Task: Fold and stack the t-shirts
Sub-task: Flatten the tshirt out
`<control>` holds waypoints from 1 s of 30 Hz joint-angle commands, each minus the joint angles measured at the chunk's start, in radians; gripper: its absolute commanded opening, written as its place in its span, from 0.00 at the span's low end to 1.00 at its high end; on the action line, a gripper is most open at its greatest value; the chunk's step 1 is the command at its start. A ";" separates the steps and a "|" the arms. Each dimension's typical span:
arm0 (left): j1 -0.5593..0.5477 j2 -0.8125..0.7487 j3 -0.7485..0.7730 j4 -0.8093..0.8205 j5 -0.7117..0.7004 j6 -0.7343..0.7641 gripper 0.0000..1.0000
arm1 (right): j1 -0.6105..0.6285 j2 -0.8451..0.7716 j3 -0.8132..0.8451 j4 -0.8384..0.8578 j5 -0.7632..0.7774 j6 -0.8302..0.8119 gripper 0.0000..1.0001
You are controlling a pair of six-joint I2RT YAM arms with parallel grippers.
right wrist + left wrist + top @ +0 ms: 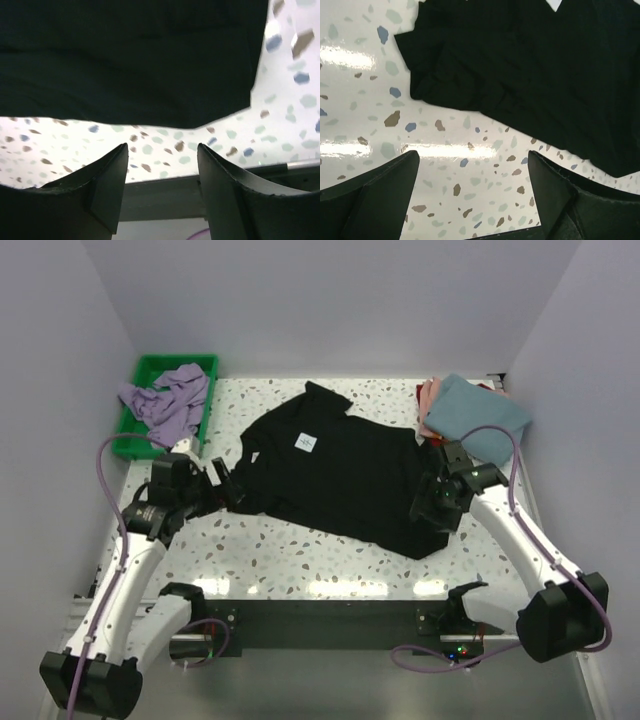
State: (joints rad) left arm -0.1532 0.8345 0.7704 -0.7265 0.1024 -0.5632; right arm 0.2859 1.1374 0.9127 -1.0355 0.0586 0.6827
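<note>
Both arms are white shells with bulky black joint housings: left arm point(135, 578) at 8 o'clock of the top view, right arm point(508, 530) at 4 o'clock. A lavender cable point(99, 458) loops along the left arm, and its twin point(514, 465) arcs at 3 o'clock. Black base bar point(330, 625) at 6 o'clock, with tiny green and red lights point(458, 651) beside it. Left gripper point(472, 160) has matte black, wedge-shaped fingers point(375, 200) — same on the right gripper point(162, 150).

No readable txt; white tag point(306, 442) on black tee point(360, 480) illegible.

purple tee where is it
In the top view, the purple tee lies crumpled in the green tray at the far left, left of the black tee.
</note>
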 commanded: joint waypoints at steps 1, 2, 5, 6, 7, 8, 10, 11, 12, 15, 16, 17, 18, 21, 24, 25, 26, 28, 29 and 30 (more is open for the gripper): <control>-0.003 0.108 0.076 0.035 -0.043 0.000 0.95 | 0.001 0.079 0.130 0.047 -0.034 -0.061 0.61; -0.003 0.141 0.089 0.051 -0.053 0.011 0.94 | 0.001 0.093 0.140 0.067 -0.057 -0.054 0.61; -0.002 0.262 0.124 0.148 -0.140 0.061 0.91 | 0.001 0.119 0.141 0.150 -0.091 -0.025 0.61; 0.003 0.294 0.133 0.168 -0.168 0.092 0.88 | 0.001 0.127 0.141 0.163 -0.111 -0.017 0.61; 0.009 0.363 0.142 0.209 -0.188 0.107 0.84 | -0.001 0.137 0.141 0.179 -0.123 -0.012 0.60; 0.027 0.397 0.147 0.226 -0.196 0.126 0.73 | 0.001 0.142 0.143 0.187 -0.134 -0.005 0.60; 0.040 0.485 0.173 0.243 -0.211 0.161 0.66 | 0.001 0.139 0.143 0.196 -0.154 0.005 0.59; 0.053 0.501 0.175 0.252 -0.225 0.169 0.64 | 0.001 0.131 0.143 0.201 -0.155 0.008 0.59; 0.061 0.512 0.173 0.265 -0.230 0.180 0.63 | -0.001 0.124 0.137 0.201 -0.152 0.008 0.59; 0.096 0.548 0.153 0.312 -0.211 0.190 0.56 | -0.002 0.090 0.121 0.196 -0.131 0.009 0.59; 0.113 0.575 0.150 0.323 -0.204 0.194 0.54 | -0.001 0.084 0.118 0.189 -0.119 0.009 0.59; 0.118 0.587 0.145 0.331 -0.196 0.197 0.53 | -0.002 0.072 0.114 0.186 -0.111 0.006 0.59; 0.121 0.601 0.141 0.341 -0.188 0.204 0.53 | -0.002 0.065 0.109 0.183 -0.105 0.006 0.59; 0.132 0.643 0.119 0.404 -0.135 0.212 0.52 | -0.005 0.053 0.101 0.176 -0.091 0.009 0.60; 0.136 0.715 0.134 0.456 -0.107 0.220 0.52 | -0.005 0.062 0.115 0.180 -0.089 0.009 0.60; 0.138 0.730 0.144 0.458 -0.107 0.218 0.49 | -0.005 0.068 0.118 0.178 -0.091 0.003 0.60; 0.139 0.748 0.151 0.461 -0.107 0.220 0.47 | -0.007 0.073 0.121 0.175 -0.095 0.002 0.60; 0.144 0.796 0.170 0.470 -0.107 0.224 0.43 | -0.005 0.090 0.130 0.164 -0.106 -0.006 0.60; 0.144 0.796 0.170 0.470 -0.107 0.224 0.42 | -0.007 0.090 0.130 0.161 -0.106 -0.009 0.60; 0.144 0.814 0.178 0.466 -0.109 0.226 0.42 | -0.005 0.090 0.130 0.158 -0.105 -0.009 0.60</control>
State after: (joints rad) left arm -0.0212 1.6188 0.8974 -0.3222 -0.0204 -0.3687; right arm 0.2848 1.2160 1.0206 -0.8673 -0.0444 0.6800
